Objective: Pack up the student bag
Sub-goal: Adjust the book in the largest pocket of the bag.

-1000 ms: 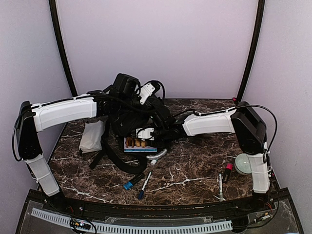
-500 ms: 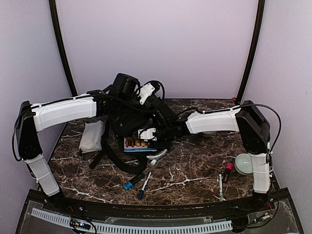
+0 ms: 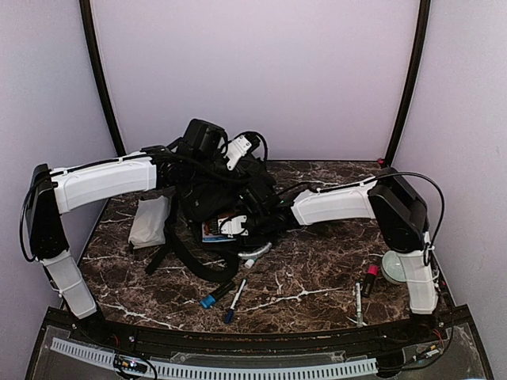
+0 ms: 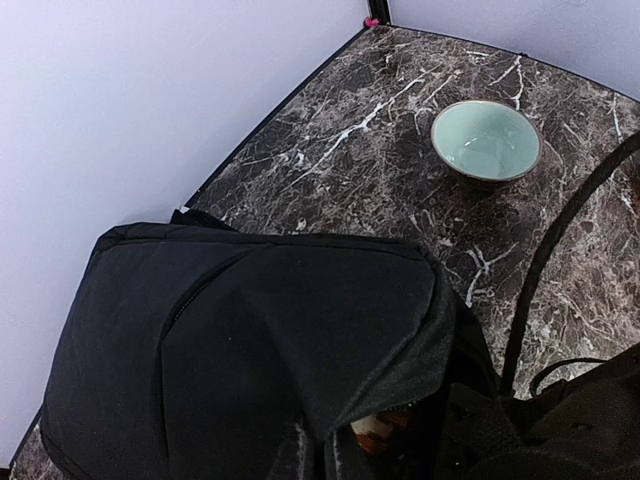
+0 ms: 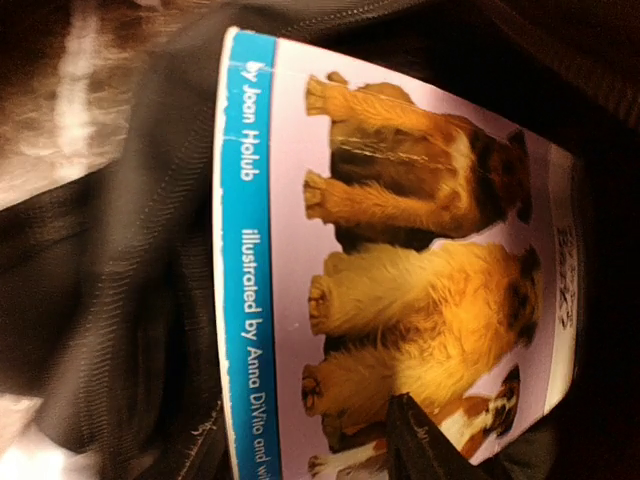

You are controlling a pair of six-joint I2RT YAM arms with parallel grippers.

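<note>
The right pincer (image 3: pixel 238 225), pressed against the book (image 5: pixel 400 250), has slid it deeper into the student bag (image 3: pixel 207 190); I cannot tell the left pincer's (image 3: pixel 200 158) grip.

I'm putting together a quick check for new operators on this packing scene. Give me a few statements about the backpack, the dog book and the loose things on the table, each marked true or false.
1. The picture book with dogs on its cover sits at the mouth of the large black fabric backpack. True.
2. The pale green round bowl is inside the backpack. False: it stands on the dark marble table, apart from the bag.
3. The book's spine is red. False: it is blue with white lettering.
4. A blue-capped marker lies on the table, nearer the arm bases than the backpack is. True.
</note>
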